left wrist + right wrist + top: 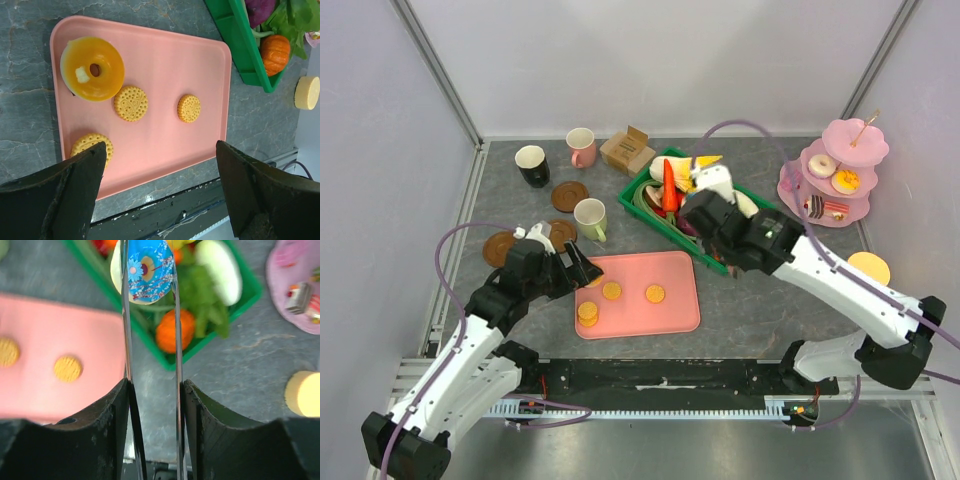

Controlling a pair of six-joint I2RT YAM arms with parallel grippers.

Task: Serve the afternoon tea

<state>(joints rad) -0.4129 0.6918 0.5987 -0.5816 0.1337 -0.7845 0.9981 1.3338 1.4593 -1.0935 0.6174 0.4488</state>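
Left gripper (160, 147): low over the far-left corner of the pink tray (160, 65), fingers spread wide, nothing between them.

On the tray: four round golden biscuits. Two lie stacked just by the left finger (91, 145), one mid-tray (131, 103), one further right (189, 108). An orange-iced donut (107, 75) lies in the tray's far-left corner, just beside the mid biscuit.

Right gripper (156, 385): over the near edge of the green basket (239, 45). Its fingers are drawn close, with a pair of thin metal tongs between them and a blue flowered patch (150, 270) at the tongs' far end. Cannot tell what the patch is, or whether it is pinched.

The basket holds a pumpkin (275, 52) and leafy greens.

A pale yellow disc (868, 267) lies on the table to the right.

Beyond the tray: pale-green mug (590, 218), brown coasters (570, 195) around it, then black mug (531, 165) and pink mug (581, 147), with a cardboard box (627, 150) beside the pink one.

Far right: pink tiered stand (850, 135) carrying a donut (823, 165) and a striped cake slice (817, 207).
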